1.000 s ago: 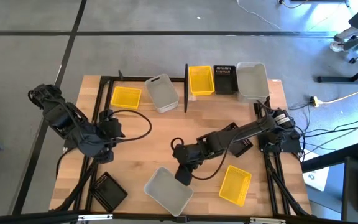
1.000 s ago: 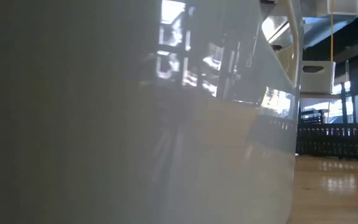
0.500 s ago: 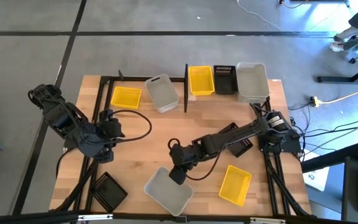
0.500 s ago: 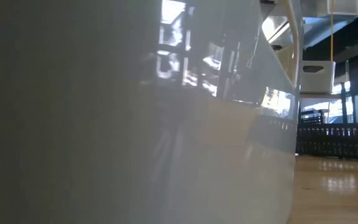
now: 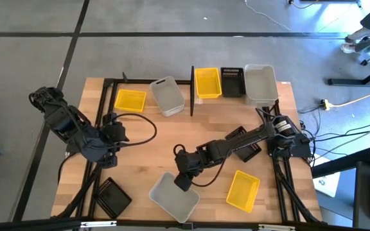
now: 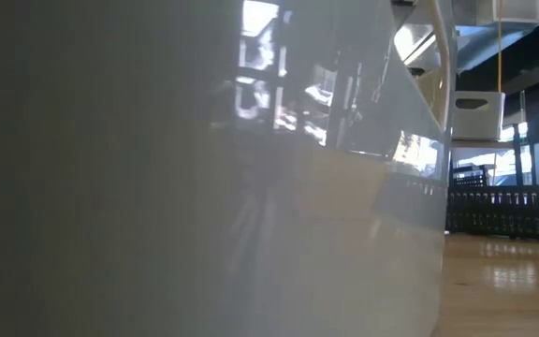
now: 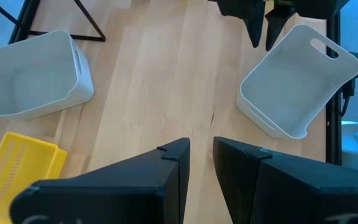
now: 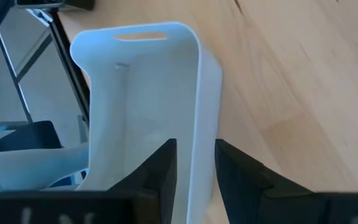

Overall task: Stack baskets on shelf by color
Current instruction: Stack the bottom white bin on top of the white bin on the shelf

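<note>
A whitish basket stands on its base near the table's front edge and fills the low view. My right gripper is open at the basket's far edge. In the right wrist view one finger is inside its long wall and the other outside, with a gap on each side. My left gripper waits open over the table's left part, holding nothing. On the shelf side at the back, by a black post, are yellow, whitish, yellow, black and whitish baskets.
A yellow basket lies at the near right. One black basket sits at the near left and another lies under my right arm. Bare wood lies between the two arms at the table's middle.
My right gripper has sunk and gone a little toward the table's left edge, onto the near whitish basket's far wall, rolling slightly. The basket has stayed where it was.
</note>
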Controlling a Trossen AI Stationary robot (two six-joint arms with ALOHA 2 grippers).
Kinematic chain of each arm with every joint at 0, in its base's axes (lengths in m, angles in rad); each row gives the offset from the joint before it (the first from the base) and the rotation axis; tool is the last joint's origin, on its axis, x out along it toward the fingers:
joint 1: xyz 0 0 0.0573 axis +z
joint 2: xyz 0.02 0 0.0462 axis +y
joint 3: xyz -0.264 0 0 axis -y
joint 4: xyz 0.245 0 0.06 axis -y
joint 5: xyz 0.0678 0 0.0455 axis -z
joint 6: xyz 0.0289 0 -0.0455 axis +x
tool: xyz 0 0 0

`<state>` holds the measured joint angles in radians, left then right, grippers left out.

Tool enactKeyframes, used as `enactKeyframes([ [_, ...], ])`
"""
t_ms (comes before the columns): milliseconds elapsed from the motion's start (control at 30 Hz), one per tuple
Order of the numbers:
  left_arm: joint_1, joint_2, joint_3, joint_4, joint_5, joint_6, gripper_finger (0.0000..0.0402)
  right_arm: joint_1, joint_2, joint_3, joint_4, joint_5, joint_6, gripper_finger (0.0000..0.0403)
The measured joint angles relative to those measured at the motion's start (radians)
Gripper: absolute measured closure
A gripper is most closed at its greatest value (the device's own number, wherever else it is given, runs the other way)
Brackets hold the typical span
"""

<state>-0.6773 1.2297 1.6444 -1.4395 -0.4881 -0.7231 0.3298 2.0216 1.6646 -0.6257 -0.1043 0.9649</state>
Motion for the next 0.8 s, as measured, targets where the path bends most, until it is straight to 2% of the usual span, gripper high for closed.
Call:
enactKeyframes([
  [367,0.000,0.000,0.000,0.000,0.000,0.000,0.0339,0.000,0.022,0.000,0.008,0.002,-0.001,0.0297],
  [567,0.000,0.000,0.000,0.000,0.000,0.000,0.0339,0.000,0.068,0.000,0.086,-0.055,-0.002,0.0297],
  [800,0.000,0.000,0.000,-0.003,0.000,0.000,0.0339,0.000,0.087,0.000,0.077,-0.029,-0.005,0.0297],
])
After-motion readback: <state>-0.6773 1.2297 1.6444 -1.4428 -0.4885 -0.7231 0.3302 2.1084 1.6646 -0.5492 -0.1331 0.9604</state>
